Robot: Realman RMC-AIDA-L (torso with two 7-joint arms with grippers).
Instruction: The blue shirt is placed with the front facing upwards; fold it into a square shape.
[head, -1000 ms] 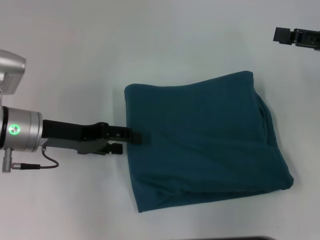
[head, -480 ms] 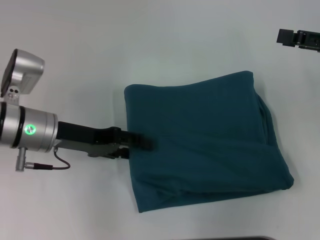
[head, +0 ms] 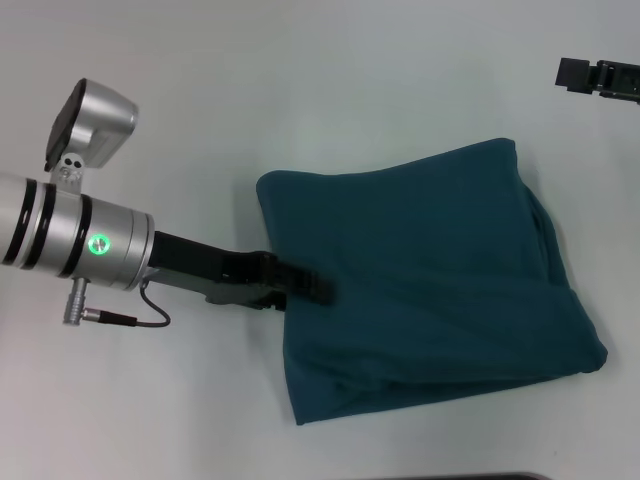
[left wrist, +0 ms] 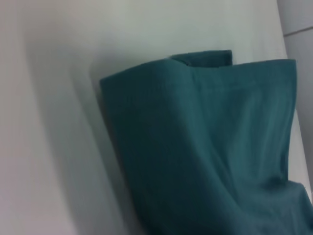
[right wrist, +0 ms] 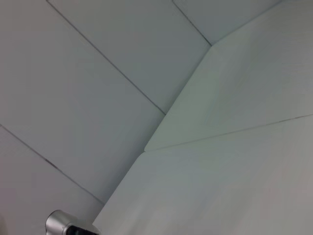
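Head view — blue shirt (head: 430, 290) folded into a rough square on the white table (head: 300, 80), left gripper (head: 305, 288) at its nine o'clock edge, touching the fabric, right gripper (head: 580, 75) parked at two o'clock — grip state unreadable.

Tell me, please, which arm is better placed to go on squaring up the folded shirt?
The left, I would judge. The left pincer is already at the shirt, its tips on the cloth at the near left edge. The right pincer sits at the far right of the table, well apart from the shirt.
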